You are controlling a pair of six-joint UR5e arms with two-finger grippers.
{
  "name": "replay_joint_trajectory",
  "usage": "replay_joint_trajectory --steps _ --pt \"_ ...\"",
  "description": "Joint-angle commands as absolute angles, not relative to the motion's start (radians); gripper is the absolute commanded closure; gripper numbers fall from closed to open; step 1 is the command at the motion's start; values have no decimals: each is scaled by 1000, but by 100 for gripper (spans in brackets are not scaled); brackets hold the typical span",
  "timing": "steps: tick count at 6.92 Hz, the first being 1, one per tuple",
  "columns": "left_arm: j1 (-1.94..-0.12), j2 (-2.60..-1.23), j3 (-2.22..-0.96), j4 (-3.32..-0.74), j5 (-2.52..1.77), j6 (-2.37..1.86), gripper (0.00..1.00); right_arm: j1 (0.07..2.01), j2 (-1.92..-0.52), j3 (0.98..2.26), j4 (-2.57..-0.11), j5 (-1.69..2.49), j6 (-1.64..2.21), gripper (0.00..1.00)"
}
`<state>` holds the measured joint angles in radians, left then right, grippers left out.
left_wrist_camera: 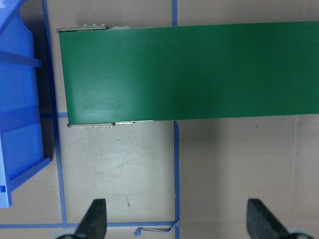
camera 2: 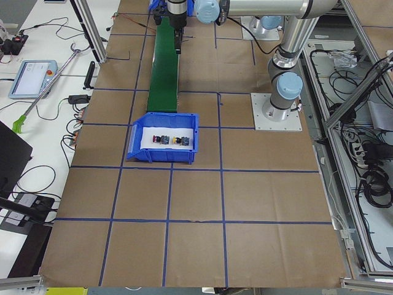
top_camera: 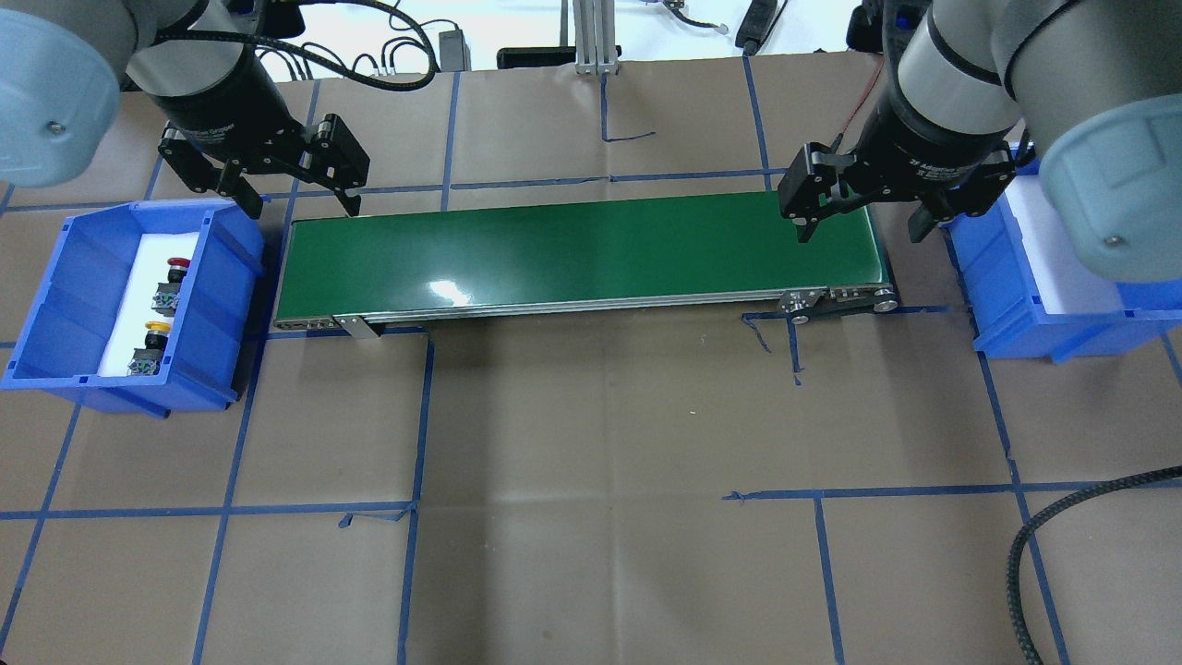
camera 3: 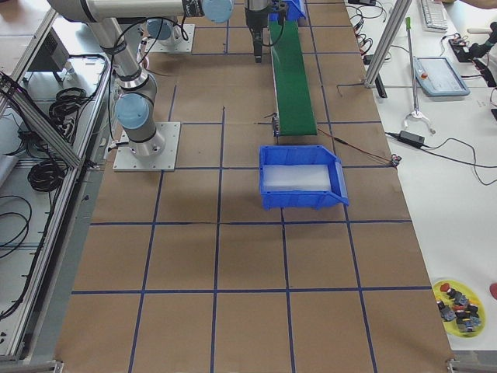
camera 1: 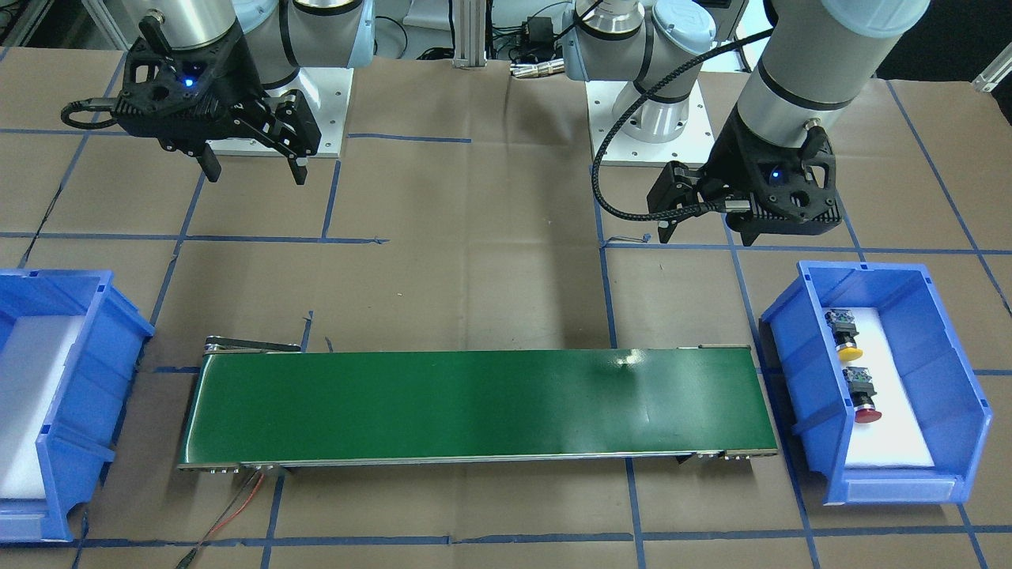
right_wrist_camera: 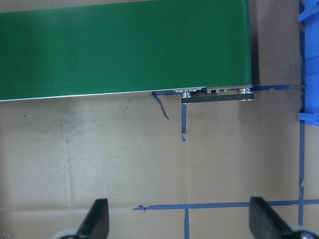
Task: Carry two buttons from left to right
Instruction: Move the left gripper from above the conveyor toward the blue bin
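Observation:
The yellow button [top_camera: 153,340] and the red button [top_camera: 173,277] lie in the blue bin [top_camera: 55,305] on my left; they also show in the front view, the yellow button [camera 1: 846,338] and the red button [camera 1: 863,399]. My left gripper [top_camera: 300,199] is open and empty, hovering above the table beside that bin, at the left end of the green conveyor belt [top_camera: 582,249]. My right gripper [top_camera: 861,226] is open and empty over the table beside the belt's right end. Both wrist views show spread fingers [left_wrist_camera: 94,219] [right_wrist_camera: 97,219] with nothing between them.
A second blue bin [top_camera: 1016,305] with a white liner stands at the belt's right end and holds nothing. Brown paper with blue tape lines covers the table. A cable [camera 1: 229,514] runs from the belt. A yellow dish of parts [camera 3: 458,307] sits on a side table.

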<state>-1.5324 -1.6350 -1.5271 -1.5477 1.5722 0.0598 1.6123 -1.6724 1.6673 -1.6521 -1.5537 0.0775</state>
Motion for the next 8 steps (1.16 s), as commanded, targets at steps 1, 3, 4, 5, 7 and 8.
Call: replay_joint_trajectory --steps 1,3,4,5,7,8 --pt "-1532 -1635 -1528 -1548 1572 60 0 1612 -1674 1663 -1649 -1554 77 0" --pt "-1532 -1635 -1531 -1548 1572 61 0 1612 -1674 1663 -1623 -1554 78 0" --pt "-1532 -1637 -1526 -1548 1572 60 0 1612 -1674 1663 -1609 -1554 80 0" --pt "-1531 -1635 -1535 -1546 1571 61 0 1612 -1674 1663 -1609 -1552 80 0" --pt "-1519 -1634 -1551 -1542 1574 64 0 1612 -1674 1664 -1609 -1552 78 0" --pt "-1487 -1635 -1548 -1536 1580 168 0 1612 -1672 1666 -1609 -1554 78 0"
